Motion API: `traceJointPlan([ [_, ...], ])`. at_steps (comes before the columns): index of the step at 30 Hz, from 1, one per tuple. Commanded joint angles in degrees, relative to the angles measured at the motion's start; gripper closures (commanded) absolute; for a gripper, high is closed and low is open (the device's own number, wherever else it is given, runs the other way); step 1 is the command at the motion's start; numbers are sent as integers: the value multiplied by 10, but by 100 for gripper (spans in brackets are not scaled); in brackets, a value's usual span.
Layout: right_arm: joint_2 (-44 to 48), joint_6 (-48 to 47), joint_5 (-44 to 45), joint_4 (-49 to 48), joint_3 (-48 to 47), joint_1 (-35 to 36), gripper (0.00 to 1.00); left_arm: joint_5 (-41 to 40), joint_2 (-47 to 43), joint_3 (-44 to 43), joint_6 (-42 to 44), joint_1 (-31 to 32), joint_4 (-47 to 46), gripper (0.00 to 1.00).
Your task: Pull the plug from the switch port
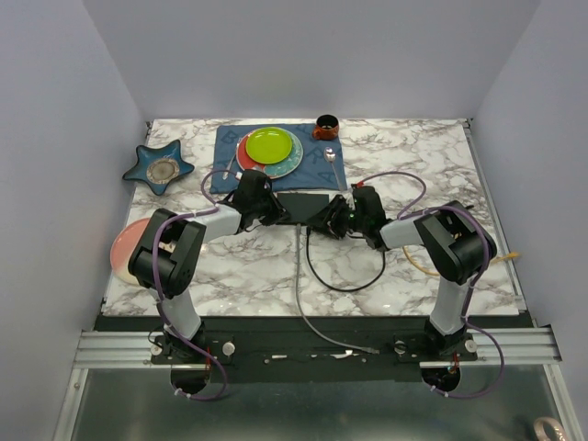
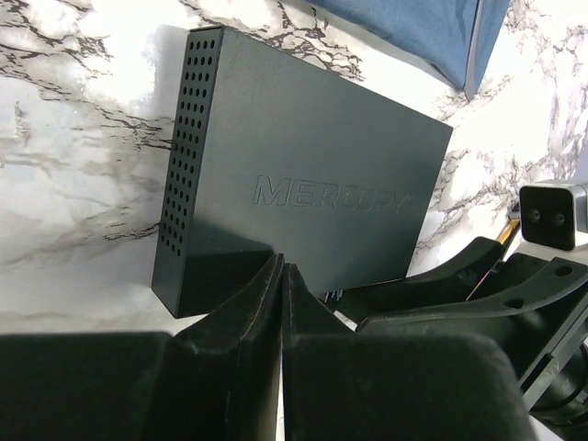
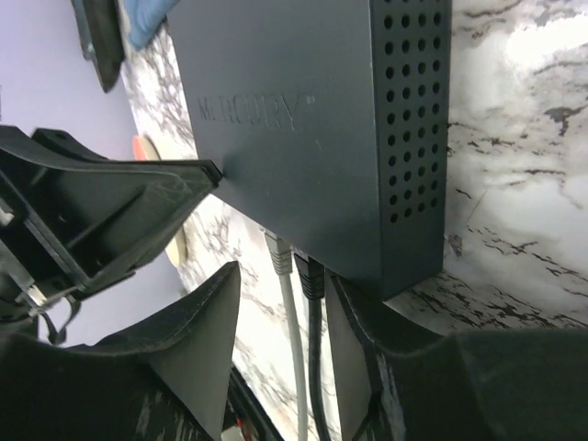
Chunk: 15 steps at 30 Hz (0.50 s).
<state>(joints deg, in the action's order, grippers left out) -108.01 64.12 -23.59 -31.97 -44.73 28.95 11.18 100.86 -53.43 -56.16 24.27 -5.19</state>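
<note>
Marble-topped table [image 1: 239, 276], pale walls on three sides. On the right gripper [image 3: 285, 280] the fingers [image 3: 207, 331] stand apart and clamp nothing. They straddle two cables where these enter the near edge of the switch [image 3: 303, 119]. The black plug [image 3: 310, 276] sits hard by one finger, the grey plug [image 3: 277, 250] nearer the middle of the gap. On the left gripper [image 2: 282, 271] the fingers [image 2: 243, 322] are drawn together to a slit with nothing between them, at the switch's near left corner. Whether they press on the box, cannot tell. The switch lies flat mid-table, just this side of the blue mat [image 1: 230, 156], between the two grippers. Step in hand, as I read it: closing on a plug; which of the two is meant is unclear. To do it well, shift so only one plug lies in the gap and close on the plug body, not the cable. Steady the box with the other arm and draw straight out along the socket, never sideways. Count: one switch, two plugs, two cables, one mat, two stacked plates [image 1: 268, 144], one pink plate [image 1: 119, 246], one star dish [image 1: 159, 166], one cup [image 1: 325, 126].
</note>
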Motion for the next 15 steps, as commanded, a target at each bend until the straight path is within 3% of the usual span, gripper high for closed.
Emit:
traceJointPlan([
  [1,-19,36,24,-37,4,5,52,9,-1,11,-3,-2,-8,86],
  [15,-56,48,19,-56,2,13,63,10,0,17,-5,-2,-10,87],
])
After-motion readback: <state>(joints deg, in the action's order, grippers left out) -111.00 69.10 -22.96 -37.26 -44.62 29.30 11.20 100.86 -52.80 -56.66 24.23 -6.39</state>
